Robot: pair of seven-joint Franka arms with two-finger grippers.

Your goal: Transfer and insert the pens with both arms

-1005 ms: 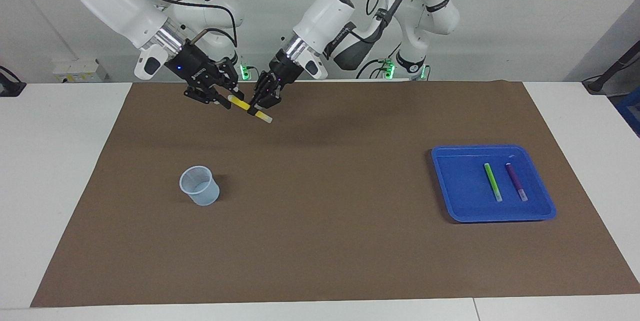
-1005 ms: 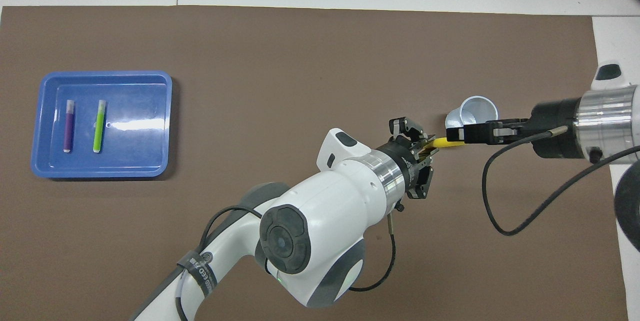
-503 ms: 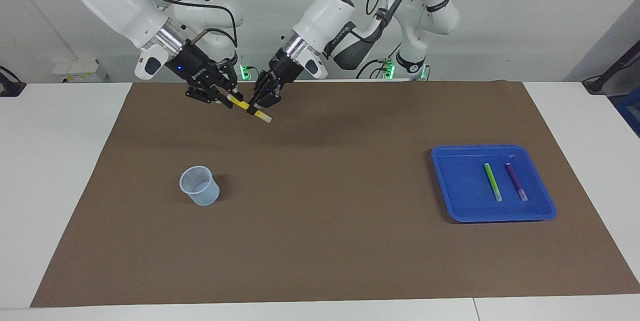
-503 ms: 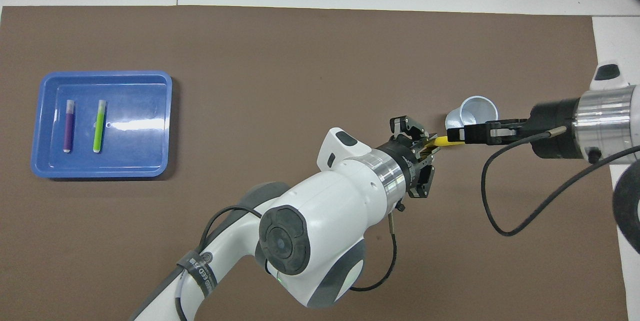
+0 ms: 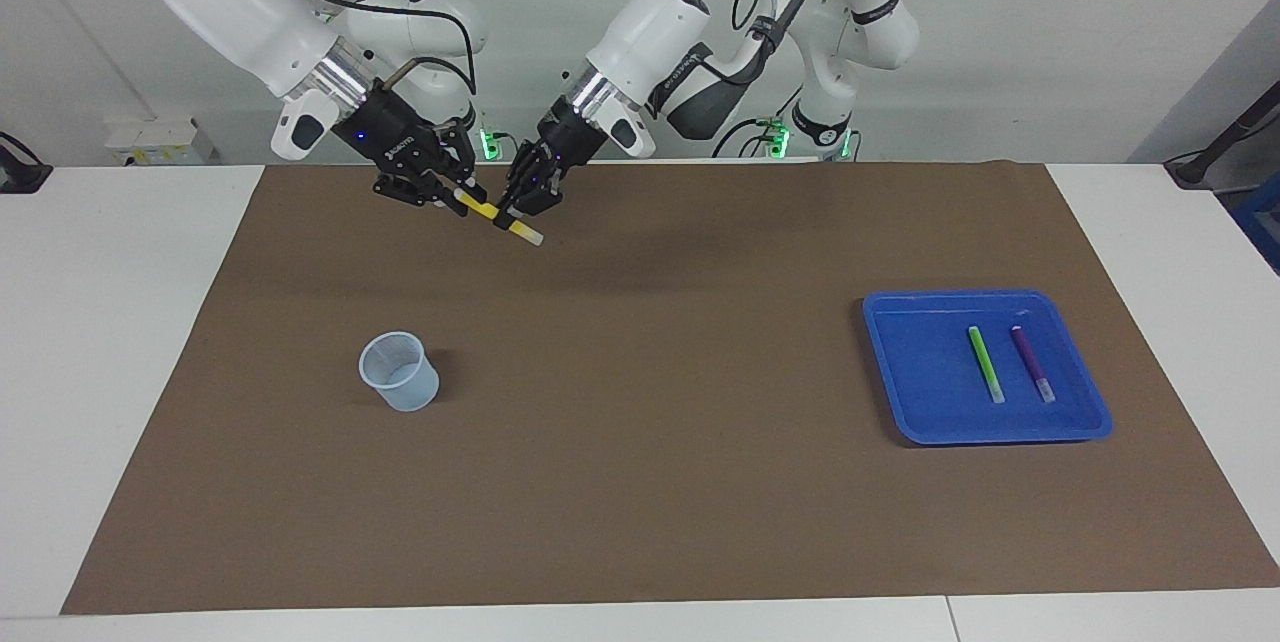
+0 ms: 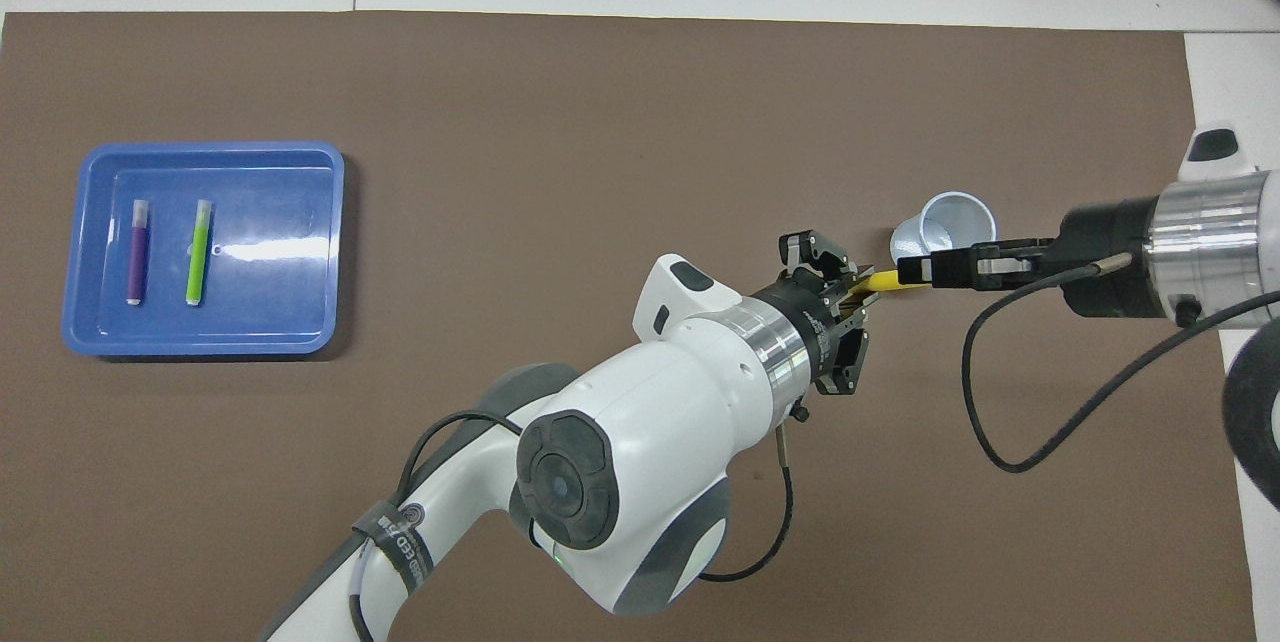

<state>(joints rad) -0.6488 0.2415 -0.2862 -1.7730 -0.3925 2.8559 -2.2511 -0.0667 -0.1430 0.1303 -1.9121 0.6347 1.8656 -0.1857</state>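
The yellow pen (image 5: 487,211) hangs tilted in the air over the middle part of the mat, its pale end (image 5: 530,236) pointing down. My left gripper (image 5: 511,216) is shut on its middle. My right gripper (image 5: 462,196) is still closing around its upper end, so only the left holds it. From overhead the yellow pen (image 6: 884,283) spans the gap between the left gripper (image 6: 858,294) and the right gripper (image 6: 908,270). The green pen (image 5: 986,364) and the purple pen (image 5: 1032,363) lie side by side in the blue tray (image 5: 905,372).
A pale translucent cup (image 5: 399,371) stands upright on the brown mat toward the right arm's end, farther from the robots than the held pen. The blue tray (image 6: 290,222) sits toward the left arm's end. White table borders the mat.
The right gripper's fingers have closed in on the yellow pen's upper end. Both hands and the pen have barely shifted.
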